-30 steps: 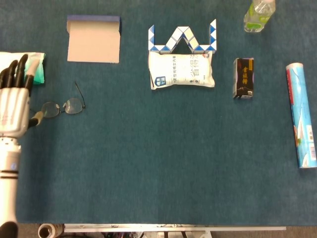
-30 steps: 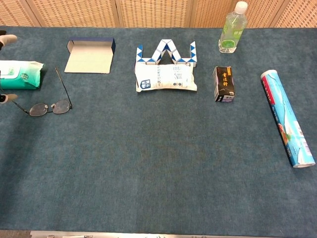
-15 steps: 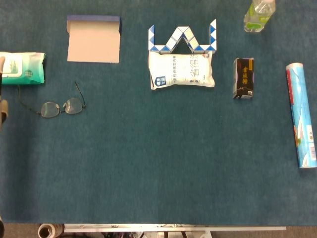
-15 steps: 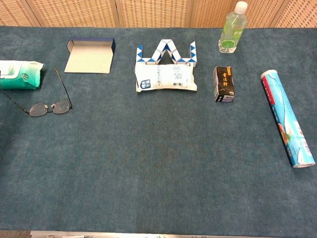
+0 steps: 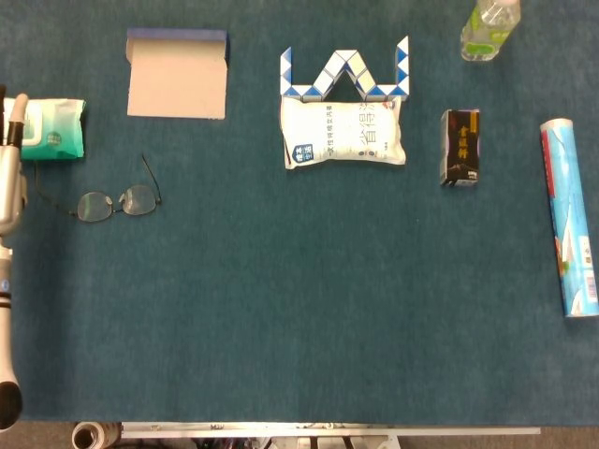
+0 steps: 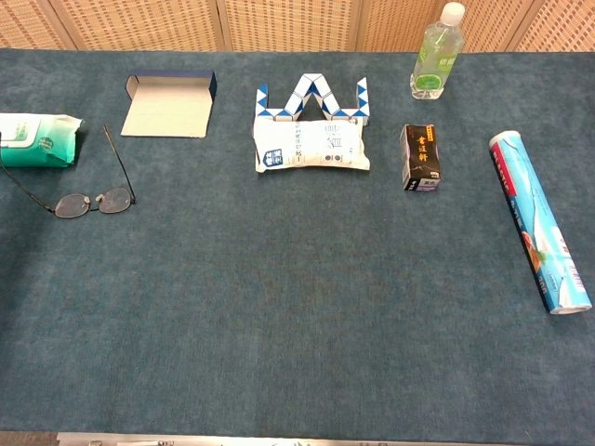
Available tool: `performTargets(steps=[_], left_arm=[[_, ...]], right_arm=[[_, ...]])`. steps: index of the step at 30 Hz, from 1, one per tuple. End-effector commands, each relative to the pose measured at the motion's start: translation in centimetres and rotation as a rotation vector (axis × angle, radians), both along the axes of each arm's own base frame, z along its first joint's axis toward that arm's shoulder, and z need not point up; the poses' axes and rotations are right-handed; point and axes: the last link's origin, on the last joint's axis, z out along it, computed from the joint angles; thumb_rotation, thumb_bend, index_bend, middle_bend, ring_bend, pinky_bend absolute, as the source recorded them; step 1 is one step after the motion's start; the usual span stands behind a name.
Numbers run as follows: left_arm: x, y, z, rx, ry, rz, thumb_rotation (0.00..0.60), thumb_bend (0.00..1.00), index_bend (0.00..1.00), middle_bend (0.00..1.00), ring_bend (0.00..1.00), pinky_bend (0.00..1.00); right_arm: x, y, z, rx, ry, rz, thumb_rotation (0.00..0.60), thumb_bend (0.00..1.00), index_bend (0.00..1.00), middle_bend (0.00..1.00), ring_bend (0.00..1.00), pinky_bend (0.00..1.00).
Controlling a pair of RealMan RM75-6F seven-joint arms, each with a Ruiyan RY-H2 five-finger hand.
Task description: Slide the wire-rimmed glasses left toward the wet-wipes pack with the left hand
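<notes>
The wire-rimmed glasses [image 5: 117, 202] [image 6: 91, 202] lie flat on the blue cloth with their temples unfolded, lenses toward me. The green-and-white wet-wipes pack [image 5: 51, 129] [image 6: 37, 139] sits just up and to the left of them, and one temple tip reaches close to it. My left hand [image 5: 9, 173] shows only as a narrow strip at the left edge of the head view, fingers stretched toward the far side. It holds nothing and is apart from the glasses, overlapping the pack's left end. The chest view shows no hand. My right hand is out of sight.
An open blue box [image 5: 177, 73] lies behind the glasses. A white pack of disposable underwear with a blue-white twist puzzle [image 5: 344, 73] sits mid-table. A dark carton [image 5: 461, 147], a bottle [image 5: 489, 28] and a long tube [image 5: 569, 217] are to the right.
My left hand drew back from beside the glasses to the left edge, nearly left the head view, and now shows edge-on there. It has left the chest view. The glasses stayed put.
</notes>
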Motion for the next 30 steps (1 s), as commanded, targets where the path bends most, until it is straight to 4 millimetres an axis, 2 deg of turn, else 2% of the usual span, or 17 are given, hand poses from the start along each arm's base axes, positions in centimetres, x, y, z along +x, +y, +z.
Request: performTargets(steps=[1, 13, 23, 30], left_arm=[[0.1, 0.2, -0.4, -0.007, 0.008, 0.003, 0.600, 0.32, 0.02, 0.00, 0.00, 0.11], [1.5, 1.0, -1.9, -0.040, 0.029, -0.012, 0.600, 0.32, 0.02, 0.00, 0.00, 0.11], [2.8, 1.3, -4.3, -0.089, 0.022, -0.038, 0.600, 0.32, 0.02, 0.00, 0.00, 0.11], [2.9, 1.6, -5.9, -0.113, 0.031, -0.045, 0.600, 0.32, 0.02, 0.00, 0.00, 0.11]], right_arm=[[-0.1, 0.0, 0.1, -0.002, -0.002, -0.002, 0.600, 0.16, 0.62, 0.34, 0.11, 0.28], [-0.3, -0.2, 0.5, -0.009, -0.015, -0.011, 0.600, 0.16, 0.62, 0.34, 0.11, 0.28], [-0.3, -0.1, 0.8, -0.016, -0.022, -0.007, 0.600, 0.16, 0.62, 0.34, 0.11, 0.28], [-0.3, 0.1, 1.0, -0.019, -0.027, -0.005, 0.600, 0.16, 0.62, 0.34, 0.11, 0.28]])
